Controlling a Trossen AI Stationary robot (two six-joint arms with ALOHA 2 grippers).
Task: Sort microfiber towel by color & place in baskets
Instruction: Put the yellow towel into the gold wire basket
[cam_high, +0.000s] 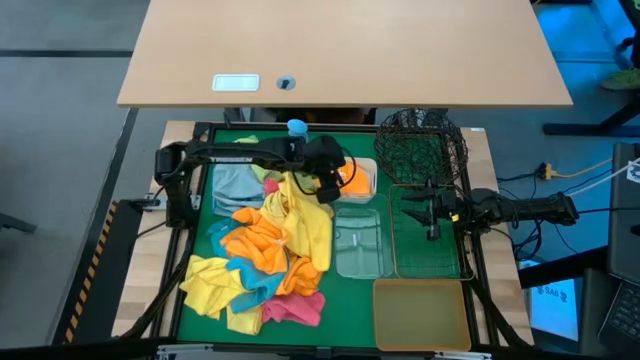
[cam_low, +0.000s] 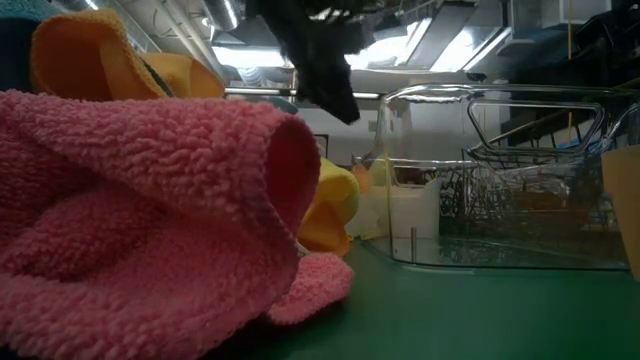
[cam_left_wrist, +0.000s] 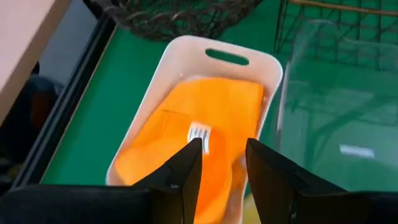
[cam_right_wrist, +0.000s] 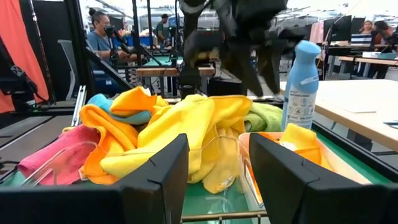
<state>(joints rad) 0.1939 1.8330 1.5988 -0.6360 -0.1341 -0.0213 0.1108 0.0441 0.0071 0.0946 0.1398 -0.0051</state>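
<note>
A heap of microfiber towels (cam_high: 268, 250) in yellow, orange, pink and teal lies on the green mat, with a grey-blue one (cam_high: 235, 186) at its far left. One orange towel (cam_left_wrist: 205, 106) lies inside the white tub (cam_left_wrist: 186, 46). My left gripper (cam_left_wrist: 224, 155) hangs open well above that towel, fingers pointing down, nothing between them. In the high view it (cam_high: 338, 185) is at the tub's left end. My right gripper (cam_high: 412, 212) waits open over the rectangular wire basket (cam_high: 430, 245), pointing toward the table's left.
A black round mesh basket (cam_high: 422, 145) stands at the far right. The clear tub (cam_high: 358, 240) sits between the heap and the wire basket. An amber tub (cam_high: 420, 312) is at the near right. A blue-capped bottle (cam_high: 296, 127) stands at the far edge. People sit in the room beyond.
</note>
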